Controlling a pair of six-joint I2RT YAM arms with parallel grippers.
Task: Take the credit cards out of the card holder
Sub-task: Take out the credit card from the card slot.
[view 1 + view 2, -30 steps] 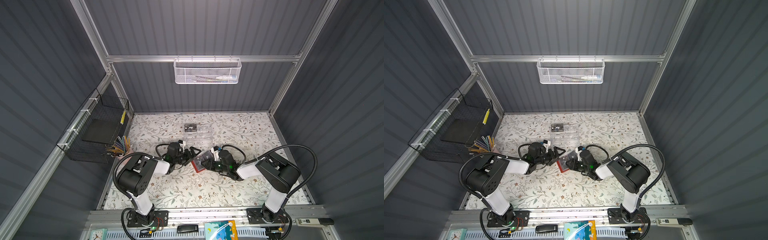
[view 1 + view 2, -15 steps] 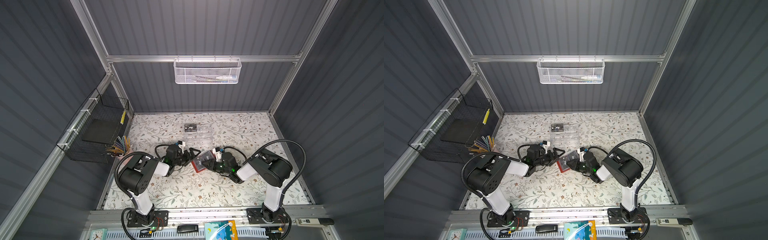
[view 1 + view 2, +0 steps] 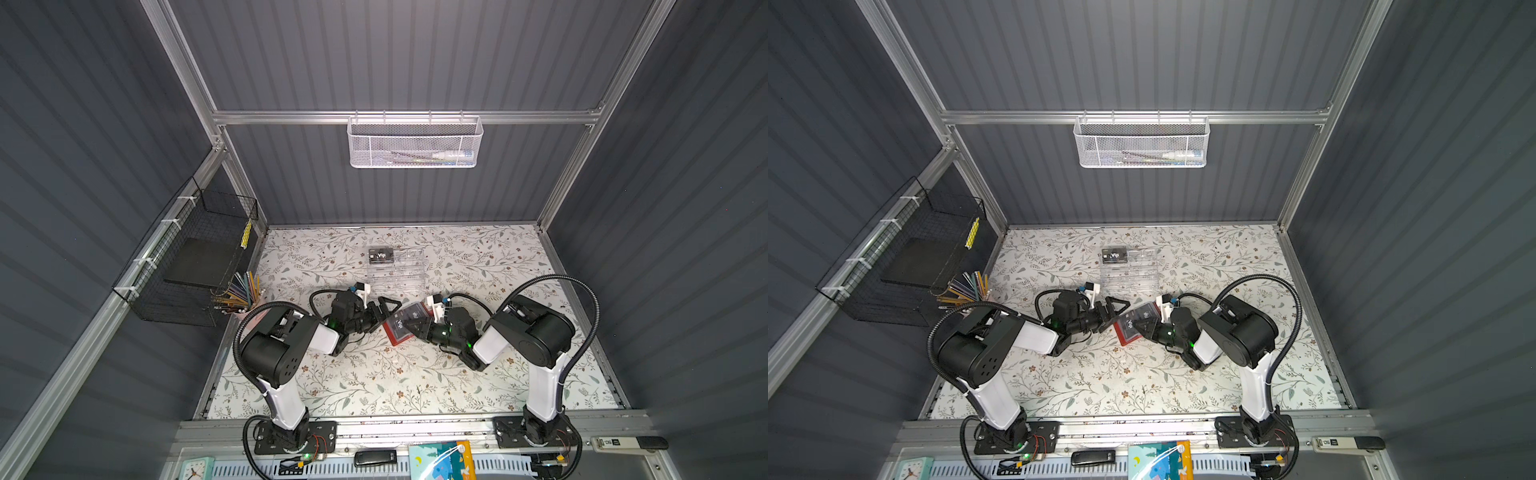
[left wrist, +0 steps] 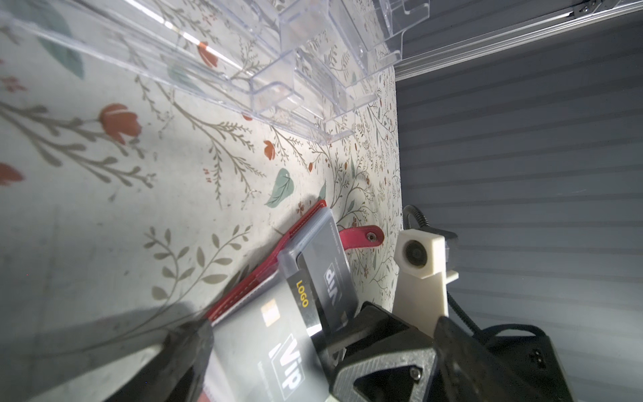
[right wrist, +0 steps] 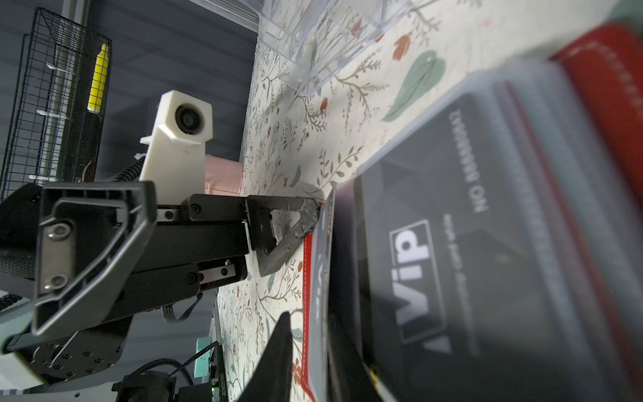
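The red card holder (image 3: 395,337) lies open on the surface (image 3: 374,382) between both arms. The left jaws gape wide, one tip touching its edge. The right jaws sit over the black cards (image 4: 288,358); whether they grip is unclear. Cards read "Vip" and a yellow "LOGO".

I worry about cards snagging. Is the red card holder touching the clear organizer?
Apart. The left wrist view shows a strip of bare floral tabletop between the card holder and the organizer.
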